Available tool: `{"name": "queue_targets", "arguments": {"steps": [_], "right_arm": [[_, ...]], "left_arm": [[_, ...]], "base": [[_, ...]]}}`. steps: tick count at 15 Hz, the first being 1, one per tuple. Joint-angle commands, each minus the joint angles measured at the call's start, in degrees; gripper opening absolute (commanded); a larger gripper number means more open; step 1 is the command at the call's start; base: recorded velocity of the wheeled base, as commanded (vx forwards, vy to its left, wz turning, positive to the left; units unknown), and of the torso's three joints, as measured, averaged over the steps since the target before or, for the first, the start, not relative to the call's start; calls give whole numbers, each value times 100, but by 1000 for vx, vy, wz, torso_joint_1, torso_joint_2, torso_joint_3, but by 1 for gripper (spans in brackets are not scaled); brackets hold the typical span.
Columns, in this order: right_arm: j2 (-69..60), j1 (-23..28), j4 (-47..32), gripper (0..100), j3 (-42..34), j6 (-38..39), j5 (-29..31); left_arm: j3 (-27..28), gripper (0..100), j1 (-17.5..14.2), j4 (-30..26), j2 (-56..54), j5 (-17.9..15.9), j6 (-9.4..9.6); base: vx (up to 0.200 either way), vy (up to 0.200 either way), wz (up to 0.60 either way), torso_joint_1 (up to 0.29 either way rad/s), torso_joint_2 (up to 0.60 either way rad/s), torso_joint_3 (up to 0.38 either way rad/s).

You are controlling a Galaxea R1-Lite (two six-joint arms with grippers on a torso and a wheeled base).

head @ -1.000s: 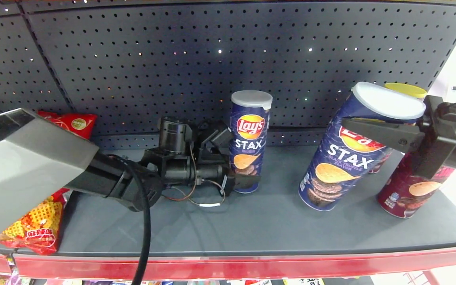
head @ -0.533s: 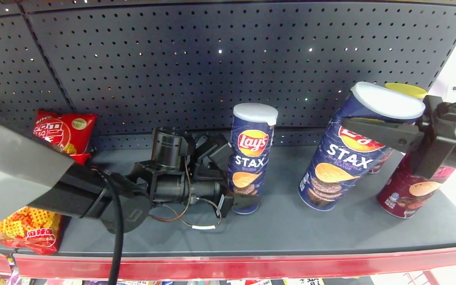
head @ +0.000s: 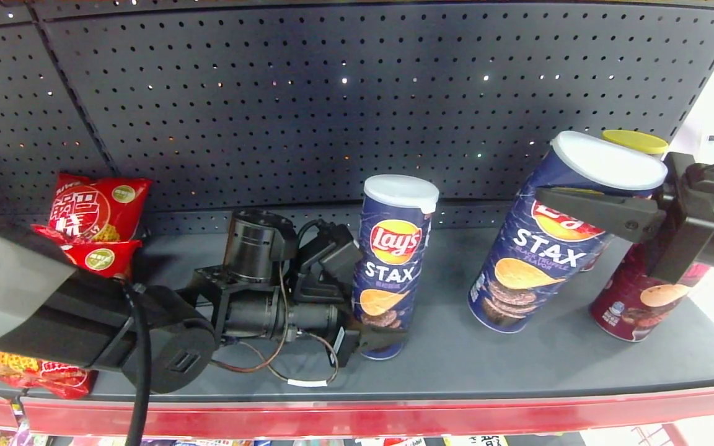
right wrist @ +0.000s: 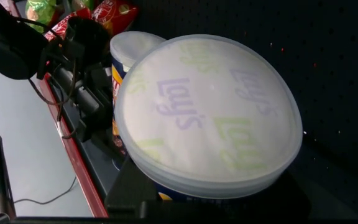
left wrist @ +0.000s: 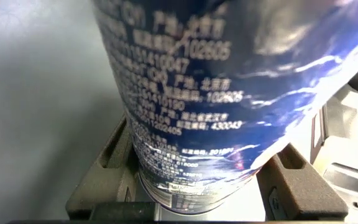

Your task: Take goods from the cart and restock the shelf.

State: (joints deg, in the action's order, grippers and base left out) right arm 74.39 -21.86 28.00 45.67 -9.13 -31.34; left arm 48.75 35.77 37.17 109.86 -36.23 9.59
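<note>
A: L end effector (head: 382,336) clamped low on blue chip can (head: 394,248), centre of shelf (head: 518,365). R end effector (head: 586,204) grips tilted blue can (head: 537,266), right.
B: Seat bases flat before letting go, else they'll prob. tip.

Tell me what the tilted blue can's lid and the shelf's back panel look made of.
Lid: likely thin plastic, translucent white, matte; faint lettering shows on or through it. Back panel: probably painted sheet metal, dark grey, matte, with regular punched holes passing light.
</note>
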Motion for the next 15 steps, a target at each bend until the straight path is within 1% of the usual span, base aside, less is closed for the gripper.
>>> {"name": "queue_targets", "arguments": {"steps": [1, 8, 9, 15], "right_arm": [[-12, -3, 4, 0, -5, -1, -3], [-12, -3, 4, 0, -5, -1, -3], [-21, -3, 4, 0, -5, -1, -3], [-47, -11, 4, 0, -5, -1, -3]], "left_arm": [[-103, 0, 36, 1, -97, 2, -10], [-524, 0, 71, -8, -228, 55, -10], [-604, 100, 106, 1, -228, 99, -10], [-683, 100, 106, -8, -325, 107, -10]], "base": [[0, 0, 0, 0, 0, 0], [0, 0, 0, 0, 0, 0], [0, 0, 0, 0, 0, 0], [0, 0, 0, 0, 0, 0]]}}
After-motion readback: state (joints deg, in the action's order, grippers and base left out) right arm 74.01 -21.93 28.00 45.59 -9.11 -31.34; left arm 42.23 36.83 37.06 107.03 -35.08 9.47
